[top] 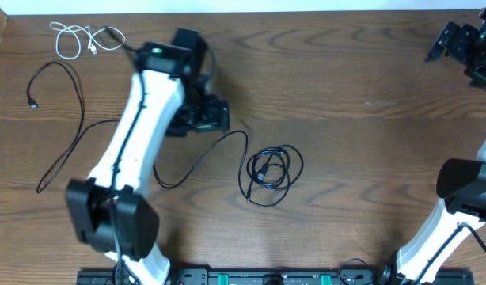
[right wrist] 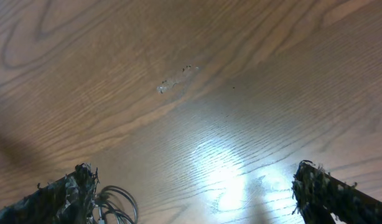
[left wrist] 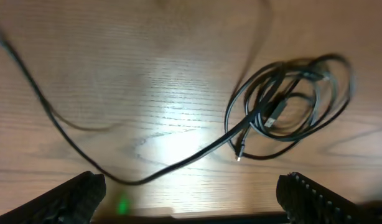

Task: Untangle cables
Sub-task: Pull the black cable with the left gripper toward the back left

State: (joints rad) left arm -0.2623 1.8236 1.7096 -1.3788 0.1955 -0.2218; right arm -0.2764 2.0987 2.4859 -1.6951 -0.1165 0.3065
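Left tool (left wrist: 192, 183) spread, holding nothing; black cable coil (left wrist: 290, 102) to the right of it, black cable strand (left wrist: 54, 118) ahead-left. Right tool (right wrist: 196, 171) spread, empty, over counter (right wrist: 178, 81).

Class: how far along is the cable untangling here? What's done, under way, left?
Done: the white cable lies apart; a black cable is spread out nearby. Under way: the open left gripper hovers near the black coil, holding nothing. Left: undoing that coil.
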